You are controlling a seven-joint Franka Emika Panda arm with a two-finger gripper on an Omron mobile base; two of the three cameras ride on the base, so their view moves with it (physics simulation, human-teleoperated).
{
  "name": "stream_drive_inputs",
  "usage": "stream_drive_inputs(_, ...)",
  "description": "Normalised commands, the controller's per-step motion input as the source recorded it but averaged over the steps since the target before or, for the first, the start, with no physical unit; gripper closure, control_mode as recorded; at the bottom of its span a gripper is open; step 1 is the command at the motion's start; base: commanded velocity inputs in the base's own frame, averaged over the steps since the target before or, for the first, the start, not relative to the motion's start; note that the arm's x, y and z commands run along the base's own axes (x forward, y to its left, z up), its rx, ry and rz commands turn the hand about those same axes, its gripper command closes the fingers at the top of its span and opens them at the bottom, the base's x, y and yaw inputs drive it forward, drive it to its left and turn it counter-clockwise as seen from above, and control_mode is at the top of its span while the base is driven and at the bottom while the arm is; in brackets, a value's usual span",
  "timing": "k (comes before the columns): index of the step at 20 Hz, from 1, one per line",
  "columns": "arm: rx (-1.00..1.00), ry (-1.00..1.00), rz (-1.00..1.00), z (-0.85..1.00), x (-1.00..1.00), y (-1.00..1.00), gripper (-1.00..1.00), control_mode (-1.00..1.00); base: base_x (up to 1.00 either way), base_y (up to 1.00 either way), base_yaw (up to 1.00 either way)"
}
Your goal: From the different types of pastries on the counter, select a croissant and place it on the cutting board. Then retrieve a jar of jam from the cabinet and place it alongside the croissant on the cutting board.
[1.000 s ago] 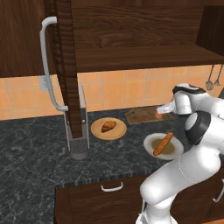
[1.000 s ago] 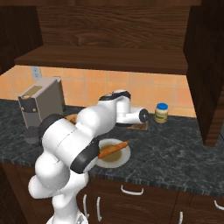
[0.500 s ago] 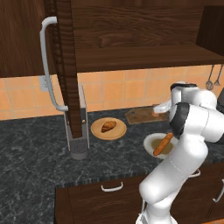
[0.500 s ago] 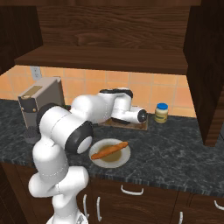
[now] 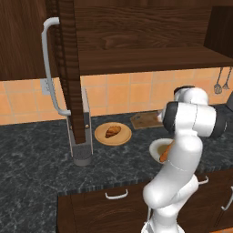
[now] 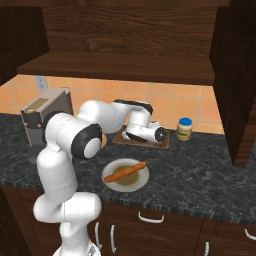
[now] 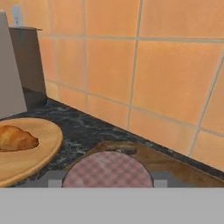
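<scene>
Even, soft light is filling the rendered kitchen, with no glare showing. The cabinet (image 5: 136,36) is looking dim toward 12 o'clock. The hand view is appearing slightly blurry.

Small curved brown croissant (image 5: 112,131) lies on a round tan plate; flat dark brown wooden cutting board (image 5: 144,120) rests by the tiled wall.
</scene>
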Motion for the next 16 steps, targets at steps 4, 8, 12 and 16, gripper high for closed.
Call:
stream_drive_inputs(4, -0.03, 0.0, 0.0, 0.0, 0.28, 0.0, 1.0, -1.0, 0.0, 0.0, 0.0)
stream_drive_inputs(8, 0.0, -0.01, 0.0, 0.0, 0.46, 0.0, 1.0, -1.0, 0.0, 0.0, 0.0)
stream_drive_inputs(12, 0.0, -0.05, 0.0, -0.07, 0.41, 0.0, 1.0, -1.0, 0.0, 0.0, 0.0)
stream_drive_inputs(16, 0.0, -0.03, 0.0, -0.33, 0.03, 0.0, 1.0, -1.0, 0.0, 0.0, 0.0)
